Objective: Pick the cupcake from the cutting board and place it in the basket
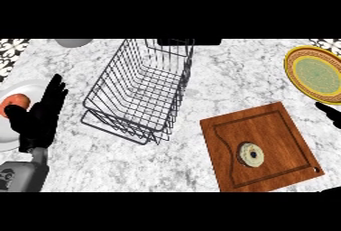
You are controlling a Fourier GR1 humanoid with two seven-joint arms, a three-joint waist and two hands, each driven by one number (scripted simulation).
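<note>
The right hand (328, 110), only a dark tip at the view's right edge with its state impossible to tell, is just off the cutting board (273, 131) where the cupcake (251, 154) sits untouched, well apart from the basket (133, 94), whose high wire rim could snag a low carry and tip it.

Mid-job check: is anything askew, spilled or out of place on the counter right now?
Nothing is spilled or damaged. The cutting board lies turned at an angle, with the cupcake sitting on it toward its near edge. The basket stands open side up with nothing in it. The left hand rests open at the left.
</note>
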